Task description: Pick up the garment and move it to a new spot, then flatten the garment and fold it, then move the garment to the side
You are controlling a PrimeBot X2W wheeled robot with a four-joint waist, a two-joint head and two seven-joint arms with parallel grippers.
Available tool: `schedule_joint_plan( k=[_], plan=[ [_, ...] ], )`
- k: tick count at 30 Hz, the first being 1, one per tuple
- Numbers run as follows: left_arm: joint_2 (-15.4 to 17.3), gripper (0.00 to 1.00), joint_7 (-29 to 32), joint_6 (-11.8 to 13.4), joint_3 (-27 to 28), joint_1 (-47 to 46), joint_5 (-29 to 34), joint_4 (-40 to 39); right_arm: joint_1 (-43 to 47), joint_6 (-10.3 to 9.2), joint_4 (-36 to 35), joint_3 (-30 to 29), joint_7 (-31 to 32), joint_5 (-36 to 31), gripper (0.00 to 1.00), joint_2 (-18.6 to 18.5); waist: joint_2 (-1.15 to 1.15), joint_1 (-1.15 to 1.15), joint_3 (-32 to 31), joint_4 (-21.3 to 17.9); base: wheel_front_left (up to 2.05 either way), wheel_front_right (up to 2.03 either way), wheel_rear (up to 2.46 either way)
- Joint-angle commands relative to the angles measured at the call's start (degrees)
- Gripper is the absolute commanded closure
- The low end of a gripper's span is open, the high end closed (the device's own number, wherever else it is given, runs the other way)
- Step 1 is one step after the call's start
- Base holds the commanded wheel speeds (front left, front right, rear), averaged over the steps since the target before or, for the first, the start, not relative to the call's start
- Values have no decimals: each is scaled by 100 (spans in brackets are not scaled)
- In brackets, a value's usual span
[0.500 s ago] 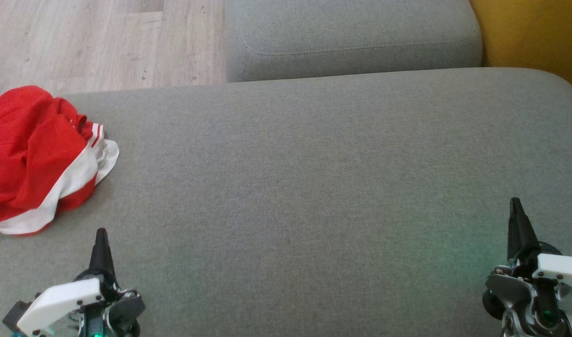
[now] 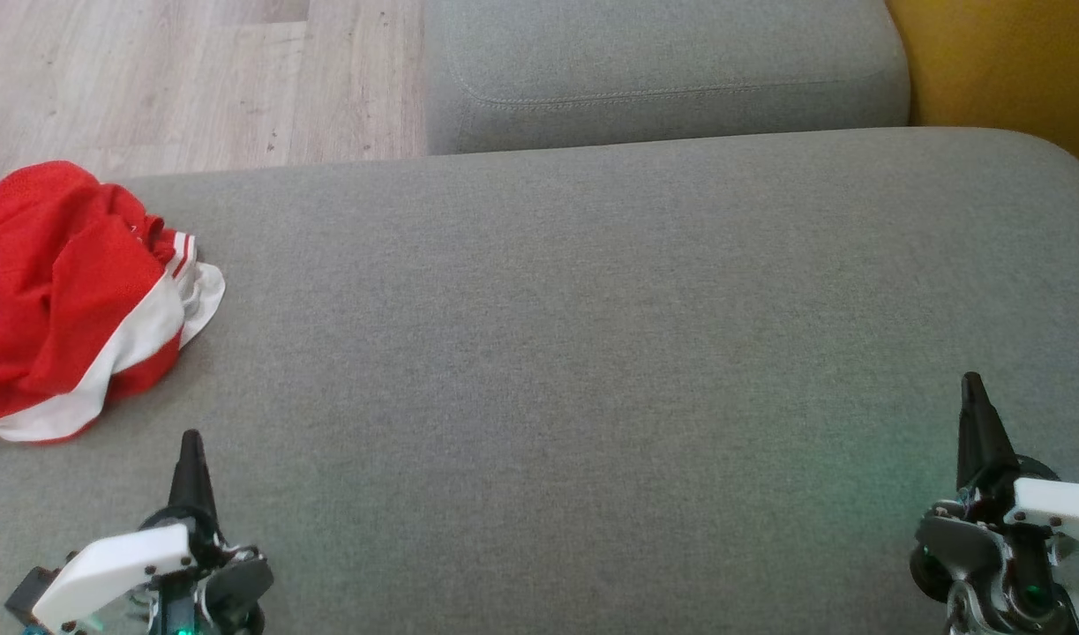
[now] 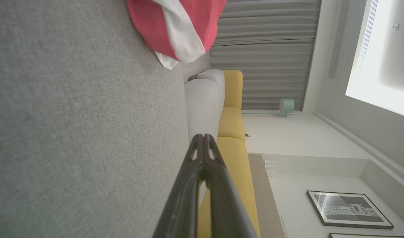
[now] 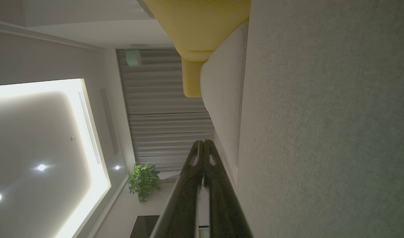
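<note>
The garment [image 2: 63, 291], red with white stripes, lies crumpled at the left edge of the grey sofa seat [image 2: 574, 353]; the left wrist view catches its corner [image 3: 178, 29] at the top. My left gripper [image 2: 189, 441] sits low at the near left, shut and empty, a short way below and right of the garment, apart from it. In its own view the left gripper [image 3: 203, 136] has its fingers pressed together. My right gripper [image 2: 971, 381] rests at the near right, shut and empty, far from the garment; its fingers meet in the right wrist view [image 4: 203, 142].
A second grey cushion [image 2: 663, 70] lies beyond the seat, with a yellow sofa part [image 2: 1007, 62] at the far right. Pale wood floor [image 2: 186, 79] shows at the upper left, past the seat's edge. The broad middle of the seat is bare fabric.
</note>
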Motion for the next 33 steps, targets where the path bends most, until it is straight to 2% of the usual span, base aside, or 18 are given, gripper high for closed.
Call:
schedule_joint_plan(
  k=[1, 20, 21, 24, 33],
  plan=[
    [25, 100, 21, -36, 219, -286, 18, -170, -316, -4, -179, 121, 31, -16, 100, -30, 0, 0, 0, 0, 0, 0, 0],
    [25, 100, 21, -36, 219, -286, 18, -170, -316, -4, -179, 121, 31, -16, 100, -30, 0, 0, 0, 0, 0, 0, 0],
    [-1, 0, -3, 5, -8, 3, -1, 23, 4, 0, 19, 2, -2, -1, 0, 2, 0, 0, 0, 0, 0, 0, 0],
    [-9, 0, -4, 7, -52, 133, -1, 263, 131, 0, 267, 12, -3, -2, 0, 24, 0, 0, -1, 0, 0, 0, 0],
    [-6, 0, -157, 47, -164, 219, 50, 119, 176, 0, 212, 114, -155, -106, 0, 20, 0, 0, -30, -2, 0, 0, 0]
  ],
)
